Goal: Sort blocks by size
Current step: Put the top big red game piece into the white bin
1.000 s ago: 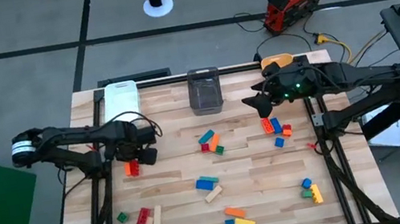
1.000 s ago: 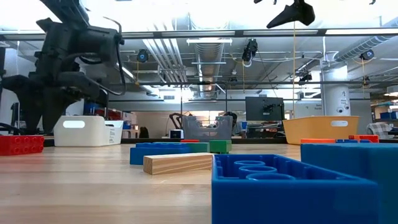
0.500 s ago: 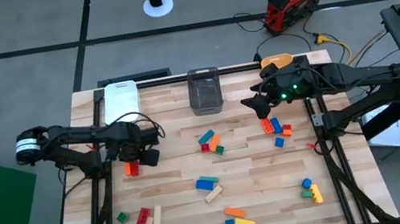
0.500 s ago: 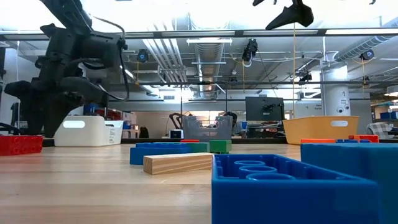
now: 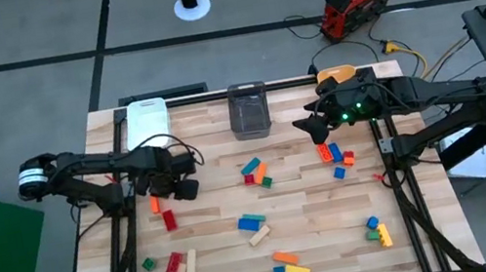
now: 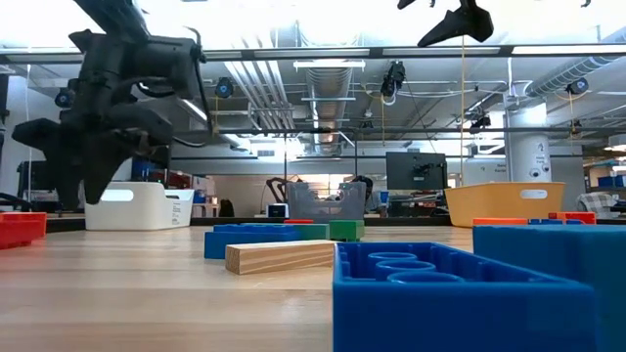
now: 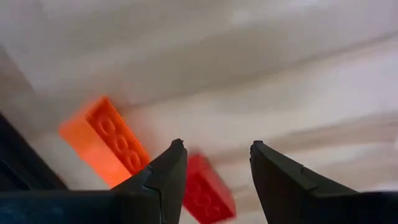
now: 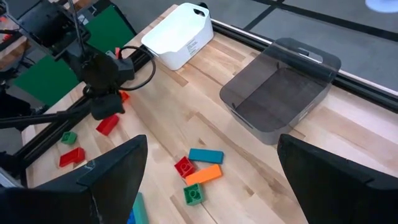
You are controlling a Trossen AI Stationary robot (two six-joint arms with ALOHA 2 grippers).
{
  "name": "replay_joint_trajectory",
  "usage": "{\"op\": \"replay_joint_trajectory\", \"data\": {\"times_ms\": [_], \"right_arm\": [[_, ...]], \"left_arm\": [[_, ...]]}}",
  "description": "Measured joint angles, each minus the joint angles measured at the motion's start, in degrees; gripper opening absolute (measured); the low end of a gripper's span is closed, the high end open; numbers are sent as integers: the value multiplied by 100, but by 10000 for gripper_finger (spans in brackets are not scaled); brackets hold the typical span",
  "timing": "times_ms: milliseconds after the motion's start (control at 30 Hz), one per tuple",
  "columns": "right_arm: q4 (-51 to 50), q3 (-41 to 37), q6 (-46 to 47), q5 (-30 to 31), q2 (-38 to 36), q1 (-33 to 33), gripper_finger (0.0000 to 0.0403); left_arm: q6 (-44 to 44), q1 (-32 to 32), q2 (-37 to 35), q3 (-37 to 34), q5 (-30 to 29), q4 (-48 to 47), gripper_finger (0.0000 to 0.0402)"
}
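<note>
Left tool [image 5: 176, 189] hovered over the wooden surface [image 5: 217, 219] just in front of the white bin [image 5: 147, 122], fingers [image 7: 165, 177] parted, gripping nothing. Red block [image 5: 169, 219] lay flat on the surface just below the tool, apart from it; in left wrist view the same red block [image 7: 208, 193] showed between the two fingers, clear of both. Orange block [image 5: 154, 205] sat just beside the red one, on the white-bin side; in left wrist view [image 7: 106, 143] off to one side of the fingers. Left arm reached in low from the surface's left edge, wrist bent down, tool raised off the surface in low view [image 6: 93, 181].

Red block long axis ran roughly away from the white bin toward the near edge, slightly skewed. Orange block long axis ran nearly parallel to it, hollow underside showing.

Right tool [image 5: 306, 125] held high beside the grey bin [image 5: 249, 110], near the orange bin [image 5: 336, 73], fingers [image 8: 106, 171] spread wide, empty. Right arm stretched in from the right edge, waiting.

Remaining blocks scattered: a cluster [image 5: 254, 172] in front of the grey bin, another [image 5: 333, 155] under the right tool, more [image 5: 285, 269] near the front edge.
</note>
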Motion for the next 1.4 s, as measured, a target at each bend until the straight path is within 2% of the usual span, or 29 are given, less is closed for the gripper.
{"op": "replay_joint_trajectory", "data": {"times_ms": [133,300,467,567,833,967,1133,1400], "right_arm": [[2,0,0,-1,0,0,350],[2,0,0,-2,0,0,350],[2,0,-46,0,0,0,350],[2,0,-56,0,0,-4,350],[2,0,-251,-2,0,-2,350],[2,0,-251,-2,0,-2,350],[2,-2,-253,-2,0,-2,350],[2,-2,-251,-2,0,-2,350]], "left_arm": [[-600,-467,-19,158,389,-140,155],[-1881,-1606,-26,419,419,-195,155],[-3319,-2695,-34,319,196,-231,168],[-3772,-3012,-34,272,-68,-231,186],[-3959,-3038,-34,189,-826,-156,223],[-4009,-3036,-36,-20,-836,-105,224],[-4091,-3034,-56,-393,-838,681,224],[-4234,-3036,-56,-903,-984,1244,224]]}}
